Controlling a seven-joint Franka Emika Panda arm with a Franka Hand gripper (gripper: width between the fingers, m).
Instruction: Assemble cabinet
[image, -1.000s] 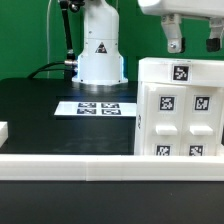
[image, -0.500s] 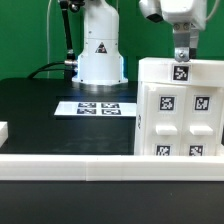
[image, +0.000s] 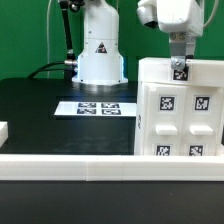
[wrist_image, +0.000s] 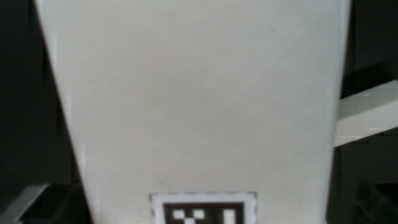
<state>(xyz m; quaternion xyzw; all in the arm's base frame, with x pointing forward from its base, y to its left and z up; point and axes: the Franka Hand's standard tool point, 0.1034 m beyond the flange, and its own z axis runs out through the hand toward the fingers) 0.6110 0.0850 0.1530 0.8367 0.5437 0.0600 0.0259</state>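
The cabinet (image: 180, 112) is a large white box with square black-and-white tags, standing at the exterior view's right on the black table. My gripper (image: 178, 64) hangs right over its top edge, turned edge-on, so only one grey finger (image: 178, 48) shows, reaching down to the top tag. In the wrist view the cabinet's white top (wrist_image: 196, 90) fills the picture, with a tag (wrist_image: 201, 210) at the gripper's end. Dark finger shapes stand at both sides of it, wide apart. The gripper (wrist_image: 199, 214) is open and holds nothing.
The marker board (image: 98, 108) lies flat on the table in front of the white robot base (image: 99, 50). A long white rail (image: 90, 165) runs along the front edge. A small white piece (image: 3, 130) sits at the exterior view's far left.
The gripper has turned from showing both fingers wide apart to edge-on, shifted toward the exterior view's left and come down to the cabinet's top. The cabinet has not moved.
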